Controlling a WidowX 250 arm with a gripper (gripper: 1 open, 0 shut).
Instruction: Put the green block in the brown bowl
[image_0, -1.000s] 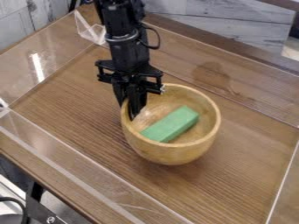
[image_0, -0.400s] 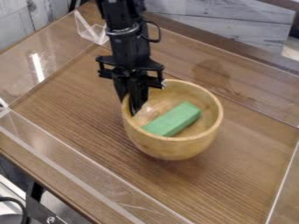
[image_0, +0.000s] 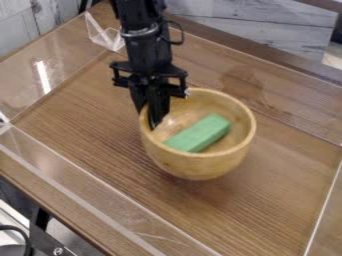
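— Green block (image_0: 198, 134): location?
— Lying tilted inside the brown bowl (image_0: 201, 165). Looks rigid, light, smooth-faced; best taken across its narrow width at mid-length.
— Gripper (image_0: 155, 118)?
— Jaws shut, holding the bowl by its left rim.

A lab bench: wood-grain table (image_0: 80, 140) under clear acrylic walls (image_0: 60, 190).

Wood-grain table (image_0: 94, 150), dark brown planks w/ a glossy clear sheet over the top, reflections visible esp. far left. Held just above it: brown bowl (image_0: 201, 163), round, light wood, approx centre-right of the tabletop. Clear raised edge strip runs along the near-left side. Rest of the surface bare wood.
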